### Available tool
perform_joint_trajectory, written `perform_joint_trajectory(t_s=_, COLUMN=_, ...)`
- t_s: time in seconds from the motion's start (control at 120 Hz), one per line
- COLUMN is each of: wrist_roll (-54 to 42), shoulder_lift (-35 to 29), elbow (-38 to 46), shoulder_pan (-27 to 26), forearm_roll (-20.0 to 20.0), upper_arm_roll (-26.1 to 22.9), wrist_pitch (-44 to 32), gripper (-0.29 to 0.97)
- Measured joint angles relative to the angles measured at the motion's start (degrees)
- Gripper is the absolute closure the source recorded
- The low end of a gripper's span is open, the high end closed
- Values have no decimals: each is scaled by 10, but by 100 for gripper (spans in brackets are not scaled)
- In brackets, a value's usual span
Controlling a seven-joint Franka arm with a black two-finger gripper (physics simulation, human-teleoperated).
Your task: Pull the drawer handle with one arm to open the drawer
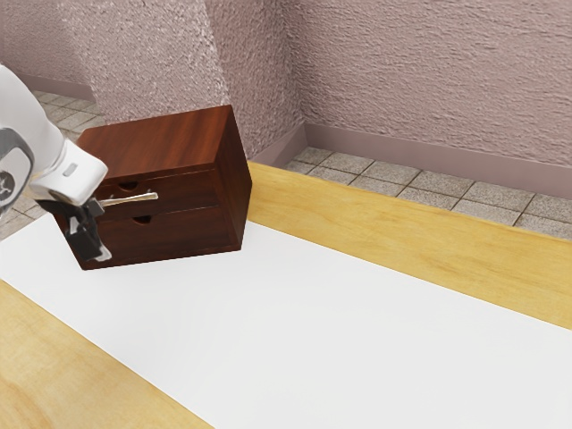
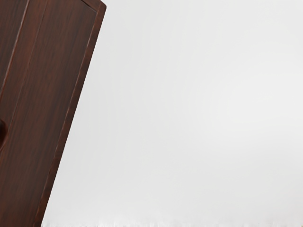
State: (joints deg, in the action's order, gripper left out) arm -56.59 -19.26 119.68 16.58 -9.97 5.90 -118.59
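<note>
A dark brown wooden drawer box [image 1: 170, 143] stands on the white mat at the exterior view's left, its front face toward the arm. Two drawer fronts show, each with a dark scooped notch. A thin silver handle bar [image 1: 132, 198] runs across the front between them. My black gripper [image 1: 92, 238] hangs in front of that face at the handle's left end, pointing down, and its body covers that end of the bar. In the wrist view the box's wooden front [image 2: 42, 109] lies close beside my hand, with the white mat [image 2: 199, 113] past it.
The white mat [image 1: 295, 322] covers the middle of a light wooden table [image 1: 420, 232]. Behind the table are a tiled floor [image 1: 500, 197] and rough pinkish walls [image 1: 429, 71]. A wall corner stands just behind the box.
</note>
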Motion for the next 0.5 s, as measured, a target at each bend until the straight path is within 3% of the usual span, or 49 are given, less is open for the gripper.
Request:
perform_joint_trajectory(t_s=0.217, wrist_roll=-72, shoulder_lift=56, elbow=-23, shoulder_pan=1, forearm_roll=-13, upper_arm_roll=21, wrist_pitch=-26, gripper=0)
perform_joint_trajectory(t_s=0.5, wrist_roll=-132, shoulder_lift=93, elbow=-42, shoulder_pan=1, forearm_roll=0, upper_arm_roll=28, wrist_pitch=-106, gripper=0)
